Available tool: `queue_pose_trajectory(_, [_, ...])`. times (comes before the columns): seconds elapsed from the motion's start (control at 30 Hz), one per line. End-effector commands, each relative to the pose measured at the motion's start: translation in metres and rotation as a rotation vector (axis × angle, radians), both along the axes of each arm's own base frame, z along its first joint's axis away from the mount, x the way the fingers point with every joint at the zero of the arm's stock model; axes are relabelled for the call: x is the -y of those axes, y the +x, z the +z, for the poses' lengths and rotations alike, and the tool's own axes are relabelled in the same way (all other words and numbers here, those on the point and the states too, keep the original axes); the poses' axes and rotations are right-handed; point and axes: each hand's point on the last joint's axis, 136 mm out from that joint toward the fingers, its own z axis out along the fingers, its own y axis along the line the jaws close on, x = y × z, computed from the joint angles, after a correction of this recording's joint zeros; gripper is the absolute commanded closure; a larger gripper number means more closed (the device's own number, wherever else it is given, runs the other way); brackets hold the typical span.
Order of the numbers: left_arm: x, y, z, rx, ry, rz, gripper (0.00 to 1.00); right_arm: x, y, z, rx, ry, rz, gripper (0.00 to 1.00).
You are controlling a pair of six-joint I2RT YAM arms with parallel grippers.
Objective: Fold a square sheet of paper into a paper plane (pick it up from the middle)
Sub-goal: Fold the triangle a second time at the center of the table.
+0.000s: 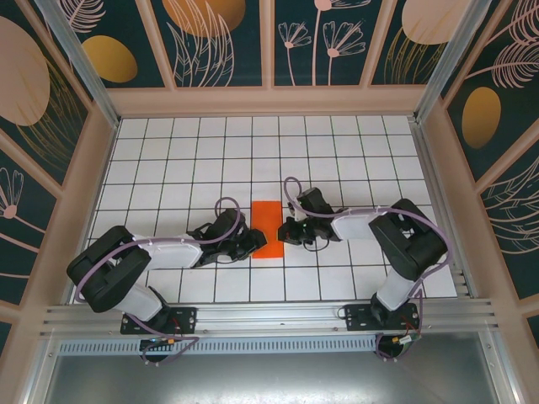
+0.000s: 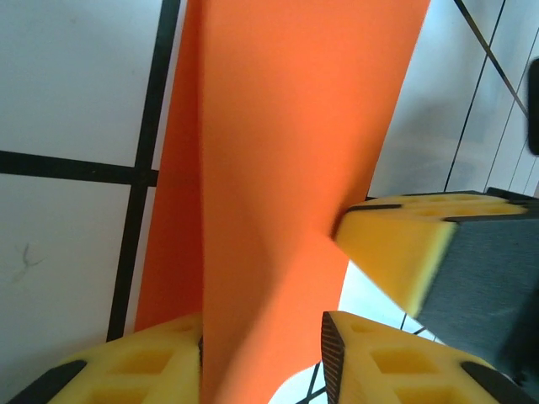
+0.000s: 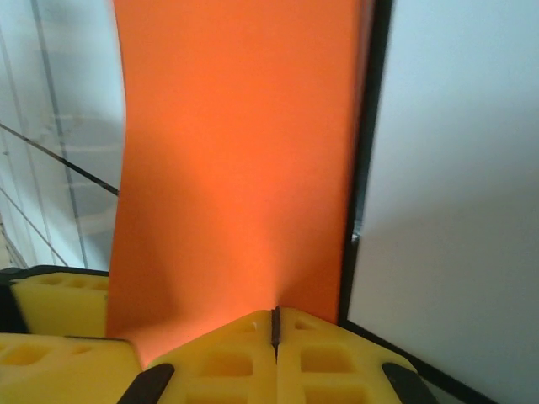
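The sheet of paper (image 1: 267, 229) is bright orange-red and folded in half into a narrow rectangle, about one grid tile wide and two long. It sits near the middle of the white gridded table (image 1: 168, 151), its long sides running away from the near edge. Seen close in the left wrist view, it has two layers. The lower one lies flat, and the upper one is lifted and slightly bowed, with a soft dimple at one long edge.

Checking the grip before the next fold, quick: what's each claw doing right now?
Left claw: partly open, fingers astride the orange paper, not clamped.
Right claw: shut, pinching the orange paper's edge.
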Motion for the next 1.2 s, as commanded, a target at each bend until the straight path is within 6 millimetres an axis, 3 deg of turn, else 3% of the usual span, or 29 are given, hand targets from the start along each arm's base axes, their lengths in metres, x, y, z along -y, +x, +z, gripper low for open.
queue_pose_trajectory(0.0, [0.006,0.005,0.013,0.063,-0.035,-0.015,0.61,0.005,-0.002,-0.015,-0.026,-0.071,-0.002,1.00])
queue_pose_trajectory(0.1, [0.012,0.006,0.022,0.085,-0.074,-0.034,0.60,0.011,-0.003,-0.020,-0.031,-0.107,-0.009,1.00])
queue_pose_trajectory(0.3, [0.034,0.012,0.046,0.156,-0.192,-0.093,0.54,0.008,0.002,-0.009,-0.005,-0.080,-0.017,1.00])
queue_pose_trajectory(0.47, [0.041,0.020,0.045,0.177,-0.171,-0.109,0.53,0.006,0.004,-0.003,-0.009,-0.060,-0.020,1.00])
queue_pose_trajectory(0.7, [0.047,0.030,0.044,0.194,-0.166,-0.097,0.41,0.014,0.026,0.041,0.069,0.041,-0.076,1.00])
queue_pose_trajectory(0.8, [0.051,0.033,0.045,0.197,-0.170,-0.101,0.35,0.026,0.032,0.046,0.081,0.032,-0.121,0.94])
queue_pose_trajectory(1.0, [0.051,0.036,0.042,0.194,-0.162,-0.094,0.32,0.047,0.035,0.051,0.098,0.054,-0.175,0.79])
queue_pose_trajectory(1.1, [0.048,0.037,0.041,0.195,-0.147,-0.076,0.35,0.044,0.033,0.060,0.121,0.111,-0.140,0.72])
queue_pose_trajectory(1.17, [0.044,0.038,0.040,0.195,-0.128,-0.059,0.42,0.041,0.030,0.064,0.129,0.146,-0.116,0.68])
